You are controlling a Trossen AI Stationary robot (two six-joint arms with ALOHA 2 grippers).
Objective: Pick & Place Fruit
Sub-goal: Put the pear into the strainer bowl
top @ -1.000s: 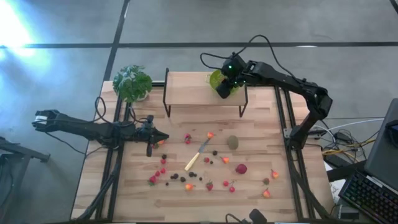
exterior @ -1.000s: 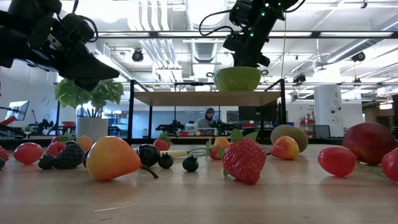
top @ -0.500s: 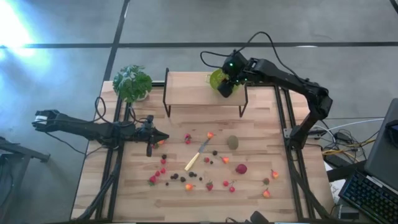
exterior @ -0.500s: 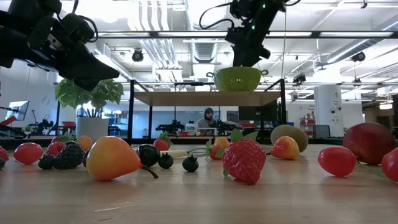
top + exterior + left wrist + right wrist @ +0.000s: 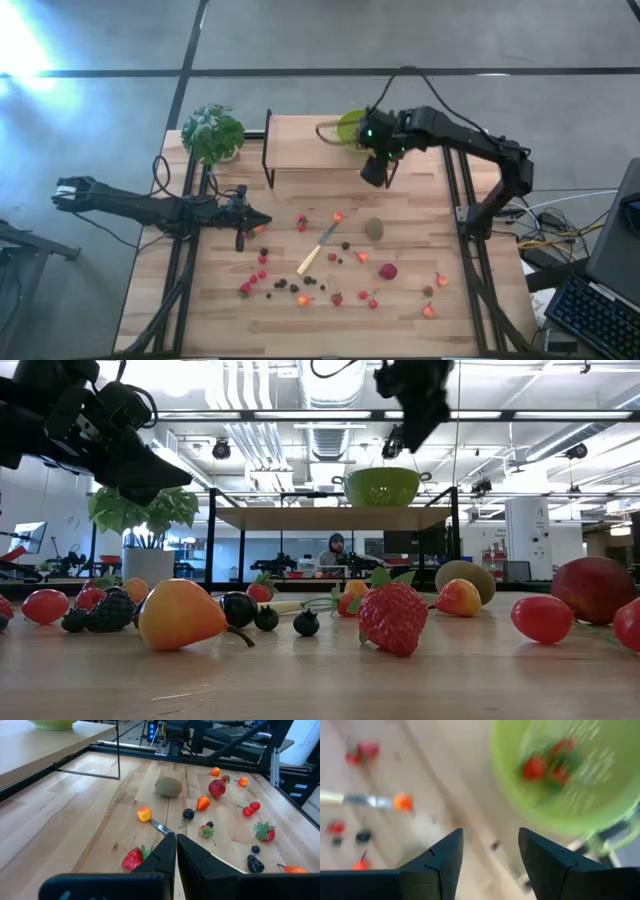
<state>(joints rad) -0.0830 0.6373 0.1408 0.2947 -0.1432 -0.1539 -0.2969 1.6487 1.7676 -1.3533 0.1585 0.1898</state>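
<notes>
Your right gripper (image 5: 374, 172) hangs over the front edge of the raised wooden shelf (image 5: 310, 148) at the back of the table (image 5: 400, 290), just beside the green colander (image 5: 349, 128) that sits on the shelf's right end. In its wrist view its two dark fingers (image 5: 440, 860) stand apart with nothing between them, and blurred red fruit (image 5: 535, 767) lies inside the colander (image 5: 570, 775). From table height, the gripper (image 5: 405, 435) shows above the colander (image 5: 381, 486), clear of its rim. Your left gripper (image 5: 262, 226) waits low over the left half of the table, its fingers (image 5: 162, 852) pressed together and empty, pointing toward the spread of fruit. That fruit lies loose on the boards in front of the shelf: a brown-green kiwi (image 5: 374, 229) near the middle, a dark red round fruit (image 5: 388, 271) just in front of it, small red strawberries (image 5: 247, 288) toward the left front, dark berries (image 5: 297, 288) among them, and orange-yellow pieces (image 5: 428, 311) toward the right front. A pale-handled knife (image 5: 316, 251) lies at a slant among the pieces, its blade toward the kiwi. A leafy potted plant (image 5: 212, 132) stands at the table's back left corner, beside the shelf's left legs. From the left wrist view you see the kiwi (image 5: 168, 786) beyond the knife blade (image 5: 160, 827), with an orange piece (image 5: 144, 813) just beside the blade and a strawberry (image 5: 133, 858) close to the fingertips. Through the shelf's legs in the low view, a person (image 5: 335, 552) sits far back in the room.
</notes>
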